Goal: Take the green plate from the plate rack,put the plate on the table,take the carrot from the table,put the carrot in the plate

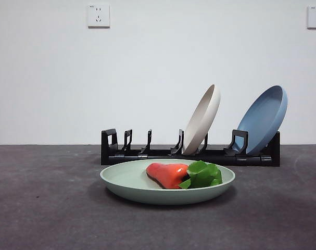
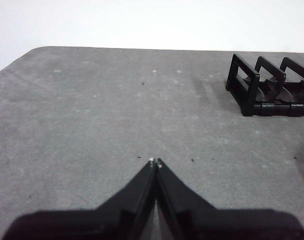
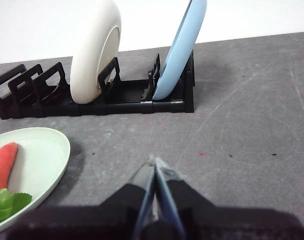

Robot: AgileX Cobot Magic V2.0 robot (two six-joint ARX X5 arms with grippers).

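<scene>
Carrot (image 1: 168,174) lay inside the green plate (image 1: 127,181), which sat flat on the table (image 1: 43,208) just in front of the plate rack (image 1: 147,154). In the front view its long axis ran roughly side to side across the plate, the orange-red body toward the left and the green leaves toward the right. From my right wrist the same carrot showed at the picture's edge, its rounded orange tip aimed toward the rack and its leaves toward me. It rested on the plate's floor, off-centre toward the side nearer my right arm.

Behind it, a beige plate (image 1: 202,121) and a blue plate (image 1: 263,120) stood tilted in the rack's slots, the blue one at the rack's end.

My right gripper (image 3: 155,161) hung above bare table just beside the plate's rim, jaws pressed together and holding nothing. My left gripper (image 2: 155,161) was likewise closed and empty, over open table well away from the plate, with only the rack's empty end ahead.
</scene>
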